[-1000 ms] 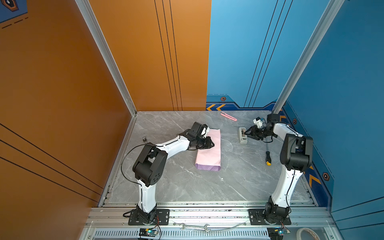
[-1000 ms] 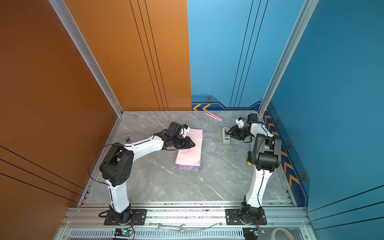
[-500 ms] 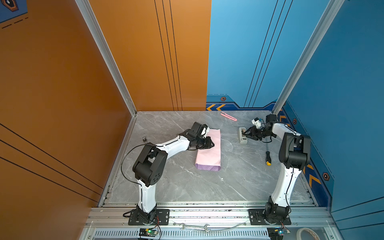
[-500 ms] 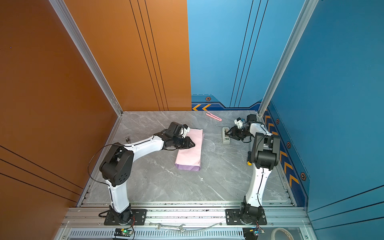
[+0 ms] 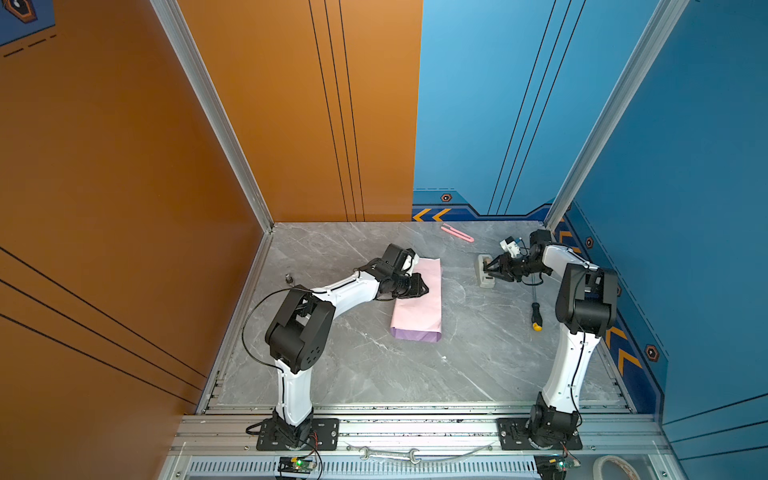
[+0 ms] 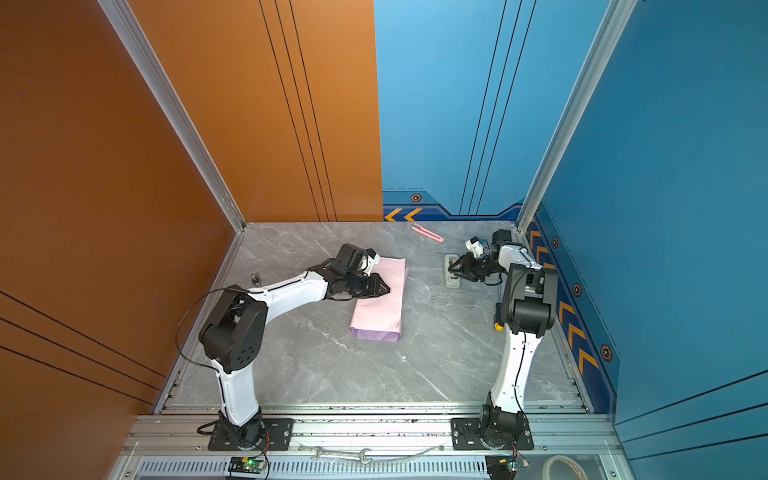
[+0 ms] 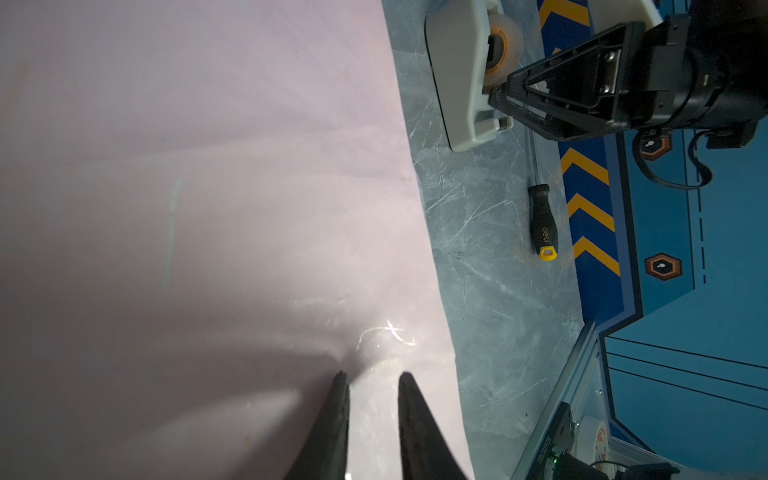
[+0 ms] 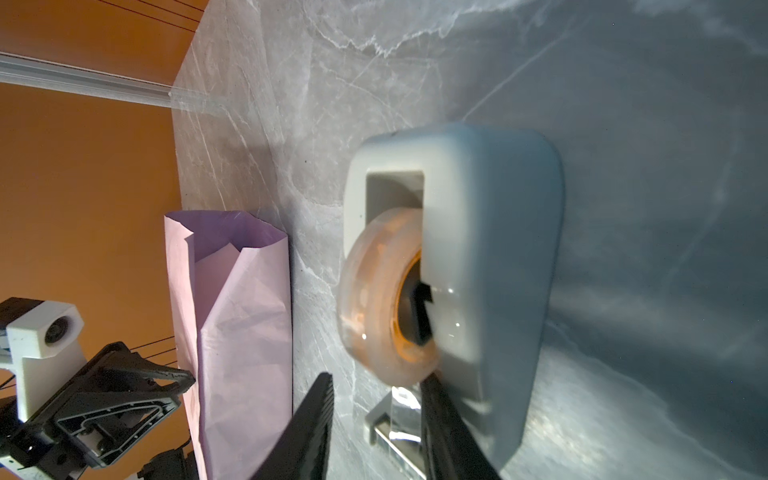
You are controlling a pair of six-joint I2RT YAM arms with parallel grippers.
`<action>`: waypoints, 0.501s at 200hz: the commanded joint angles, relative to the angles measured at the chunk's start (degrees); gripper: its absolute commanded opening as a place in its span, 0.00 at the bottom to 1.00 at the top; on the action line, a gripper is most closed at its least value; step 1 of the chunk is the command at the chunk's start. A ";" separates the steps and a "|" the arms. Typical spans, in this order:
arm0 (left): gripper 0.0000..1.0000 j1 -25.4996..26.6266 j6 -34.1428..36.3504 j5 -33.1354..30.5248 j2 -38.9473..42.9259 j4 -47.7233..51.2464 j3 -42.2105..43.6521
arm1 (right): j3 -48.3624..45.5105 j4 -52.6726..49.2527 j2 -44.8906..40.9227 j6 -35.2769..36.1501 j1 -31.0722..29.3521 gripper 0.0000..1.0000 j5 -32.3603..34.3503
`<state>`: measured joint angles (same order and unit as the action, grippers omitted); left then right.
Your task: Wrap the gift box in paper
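Note:
The paper (image 5: pixel 417 307) lies as a long pale pink folded bundle in the middle of the table, its lilac side showing at the near end (image 6: pixel 376 333). The gift box is hidden; I cannot see it under the paper. My left gripper (image 5: pixel 424 286) rests its tips on top of the bundle, toward its right edge; in the left wrist view the left gripper (image 7: pixel 370 376) stands narrowly open, nothing between its fingers. My right gripper (image 8: pixel 376 380) is open at the beige tape dispenser (image 8: pixel 490 249), with the clear tape end standing between the fingers beside one of them.
The dispenser (image 5: pixel 484 272) stands right of the paper. A black-and-yellow screwdriver (image 5: pixel 536 316) lies by the right arm. A pink cutter (image 5: pixel 457 232) lies near the back wall. A wrench (image 5: pixel 388 455) and a tape roll (image 5: pixel 615 467) lie on the front rail.
The right arm has shifted slightly at the dispenser and its jaws have narrowed a little. The left arm and the paper have not moved.

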<state>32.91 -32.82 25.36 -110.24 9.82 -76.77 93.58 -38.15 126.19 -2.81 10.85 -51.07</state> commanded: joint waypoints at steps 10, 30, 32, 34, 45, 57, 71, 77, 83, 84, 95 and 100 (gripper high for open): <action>0.24 -0.91 -0.40 -2.90 -1.65 6.30 1.87 | 1.56 -3.10 3.00 1.48 0.03 0.38 0.07; 0.24 -0.99 -0.50 -3.13 -1.63 6.27 1.85 | 1.78 -3.31 3.69 1.49 0.25 0.39 -0.83; 0.24 -0.93 -0.49 -3.15 -1.57 6.22 1.82 | 1.82 -3.37 3.71 1.49 0.34 0.39 -0.99; 0.24 -0.96 -0.51 -3.18 -1.61 6.25 1.80 | 1.84 -3.41 3.78 1.49 0.36 0.39 -1.15; 0.24 -0.91 -0.64 -3.20 -1.66 6.19 1.70 | 1.87 -3.51 4.13 1.51 0.61 0.39 -2.16; 0.24 -0.93 -0.51 -3.13 -1.73 6.19 1.51 | 1.78 -3.51 4.41 1.49 0.75 0.38 -3.10; 0.24 -0.98 -0.62 -3.09 -1.78 6.14 1.45 | 1.70 -3.55 4.71 1.41 0.93 0.37 -4.04; 0.24 -0.98 -0.65 -3.04 -1.83 6.20 1.43 | 1.69 -3.60 4.76 1.52 1.05 0.36 -4.42; 0.24 -0.94 -0.73 -3.01 -1.93 6.22 1.36 | 1.69 -3.60 4.77 1.51 1.16 0.36 -4.71; 0.24 -0.93 -0.70 -2.98 -1.88 6.24 1.36 | 1.65 -3.60 4.81 1.50 1.18 0.35 -4.77; 0.24 -0.94 -0.75 -3.00 -1.92 6.26 1.21 | 1.62 -3.68 4.77 1.41 1.27 0.35 -5.38; 0.24 -0.96 -0.75 -2.99 -2.00 6.17 1.19 | 1.69 -3.75 4.94 1.44 1.27 0.35 -5.86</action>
<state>32.91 -33.04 25.34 -110.24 9.82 -76.77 95.20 -39.66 128.81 -2.72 12.01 -56.60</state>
